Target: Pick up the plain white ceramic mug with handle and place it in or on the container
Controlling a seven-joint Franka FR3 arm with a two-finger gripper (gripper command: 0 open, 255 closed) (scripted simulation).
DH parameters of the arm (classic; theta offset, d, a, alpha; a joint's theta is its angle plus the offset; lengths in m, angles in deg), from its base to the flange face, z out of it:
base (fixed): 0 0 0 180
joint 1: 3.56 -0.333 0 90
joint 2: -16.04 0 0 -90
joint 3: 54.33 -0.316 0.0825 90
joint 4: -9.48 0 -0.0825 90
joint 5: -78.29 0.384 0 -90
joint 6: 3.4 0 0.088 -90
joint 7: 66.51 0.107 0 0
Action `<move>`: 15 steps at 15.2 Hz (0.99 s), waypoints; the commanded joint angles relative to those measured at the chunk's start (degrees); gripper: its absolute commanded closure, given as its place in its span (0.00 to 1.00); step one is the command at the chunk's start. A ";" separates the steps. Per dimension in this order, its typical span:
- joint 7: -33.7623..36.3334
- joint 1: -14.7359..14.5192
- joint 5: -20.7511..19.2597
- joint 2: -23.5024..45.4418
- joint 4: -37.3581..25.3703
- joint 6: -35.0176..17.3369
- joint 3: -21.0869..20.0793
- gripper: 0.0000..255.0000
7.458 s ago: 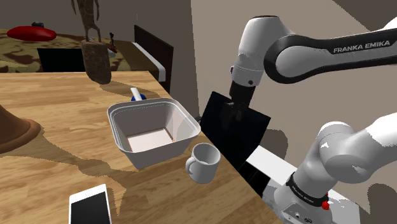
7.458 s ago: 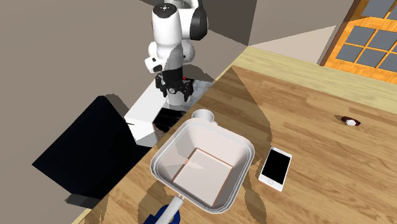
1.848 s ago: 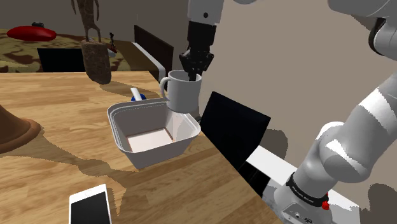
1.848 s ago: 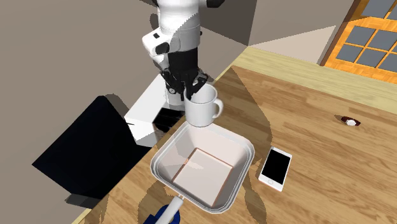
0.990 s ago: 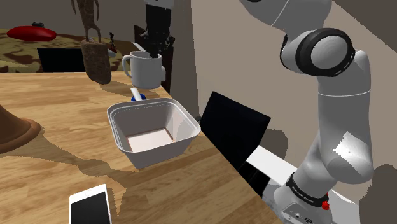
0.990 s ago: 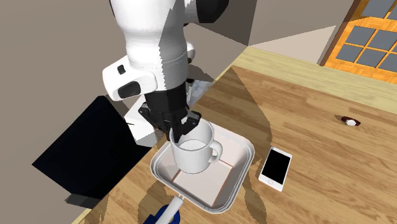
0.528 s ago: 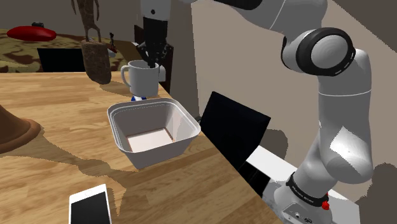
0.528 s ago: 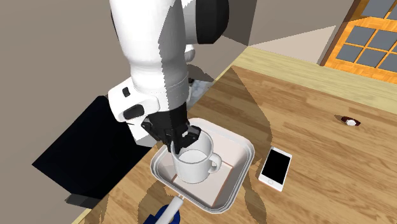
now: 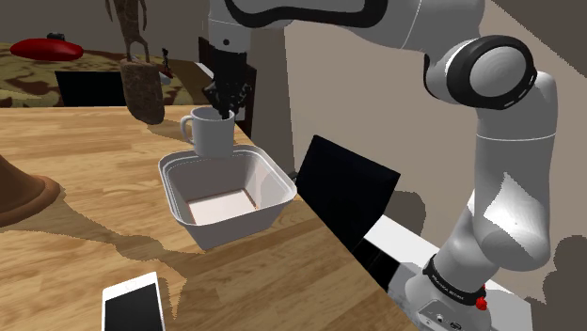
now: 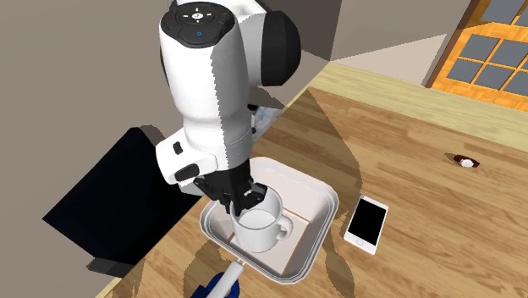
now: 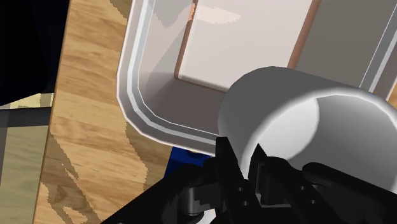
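White mug [image 9: 214, 133] is upright over one side of the white square container [image 9: 270, 191], clamped at its rim by the black hand [image 9: 223, 105], one finger inside, one outside. Its handle points toward the shoulder view's left. The container sits near the wooden table's [image 9: 75, 188] edge, a phone [image 9: 141, 303] lying nearby.

the arm [image 9: 503, 179] is glossy white, built of rounded links with dark grey bands at the joints, one a thick ring at the shoulder view's upper right. a small red dot [image 9: 483, 303] marks its base at lower right. a dark joint cap [image 10: 196, 14] carries a tiny blue mark. the gripper [image 9: 224, 98] is all black.
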 commanded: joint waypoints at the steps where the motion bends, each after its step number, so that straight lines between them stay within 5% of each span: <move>1: -0.05 0.24 0.06 -0.26 1.84 -1.65 0.03 1.00; 11: -0.03 0.47 0.12 -0.52 4.14 -3.69 0.06 1.00; 12: -0.03 0.47 0.12 -0.52 4.13 -3.69 0.06 0.00; 15: -0.03 0.47 0.12 -0.52 4.14 -3.70 0.06 0.00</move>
